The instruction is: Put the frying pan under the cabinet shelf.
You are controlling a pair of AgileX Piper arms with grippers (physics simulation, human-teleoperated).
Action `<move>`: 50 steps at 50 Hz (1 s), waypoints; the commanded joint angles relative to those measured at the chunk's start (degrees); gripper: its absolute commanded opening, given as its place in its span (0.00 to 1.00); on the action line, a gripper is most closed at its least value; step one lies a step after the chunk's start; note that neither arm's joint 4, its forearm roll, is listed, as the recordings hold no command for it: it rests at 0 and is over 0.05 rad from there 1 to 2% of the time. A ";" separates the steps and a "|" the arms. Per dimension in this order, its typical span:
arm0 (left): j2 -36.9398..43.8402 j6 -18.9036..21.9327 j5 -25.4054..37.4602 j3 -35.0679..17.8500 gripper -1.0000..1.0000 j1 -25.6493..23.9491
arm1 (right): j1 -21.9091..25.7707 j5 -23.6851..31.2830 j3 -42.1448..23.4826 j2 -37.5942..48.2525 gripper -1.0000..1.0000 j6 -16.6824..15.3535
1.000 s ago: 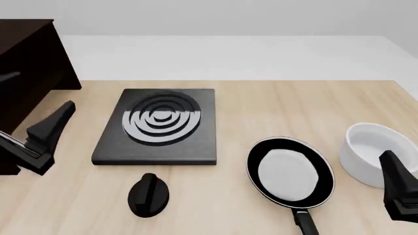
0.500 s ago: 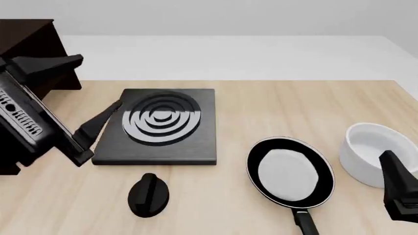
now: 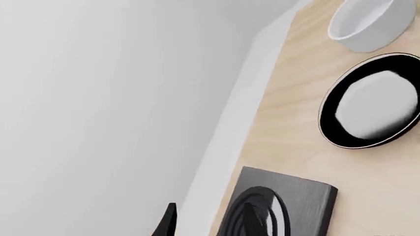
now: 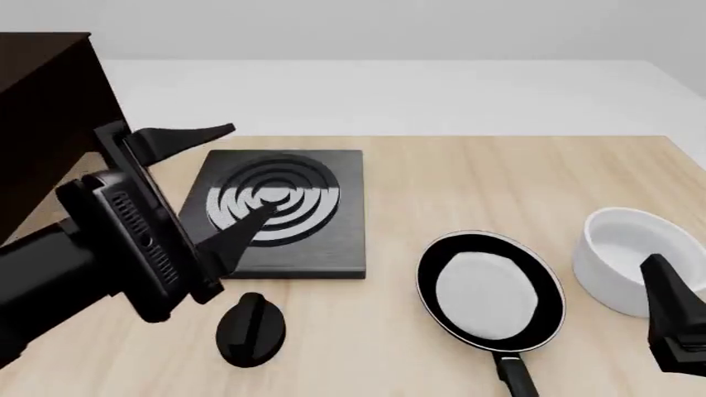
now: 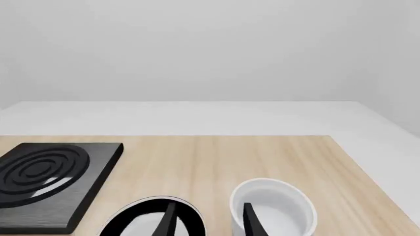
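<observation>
The frying pan (image 4: 491,294), black with a pale grey inside, lies on the table at the front right, its handle (image 4: 514,376) pointing toward the near edge. It also shows in the left wrist view (image 3: 371,101). The dark brown cabinet (image 4: 50,124) stands at the far left; its shelf board is not clearly shown. My left gripper (image 4: 251,169) is open and empty, raised over the hotplate's left side, well left of the pan. My right gripper (image 5: 210,223) is open and empty, low at the front right, in front of the bowl's right side.
A square black hotplate (image 4: 320,240) with silver rings sits left of centre. A black knob (image 4: 251,329) lies in front of it. A white round bowl (image 4: 629,248) stands right of the pan, next to my right gripper's finger (image 4: 665,302).
My left arm has swung up and to the right, from the table's left edge to over the hotplate's left side. The right arm and the pan have not moved.
</observation>
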 commanded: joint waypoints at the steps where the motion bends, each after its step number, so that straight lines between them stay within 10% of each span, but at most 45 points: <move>1: 3.52 3.76 -3.80 1.23 1.00 -3.32 | 0.00 0.00 0.00 0.00 1.00 0.00; 50: 15.09 7.98 -14.63 6.62 1.00 -15.24 | 0.01 0.00 0.00 0.00 1.00 0.00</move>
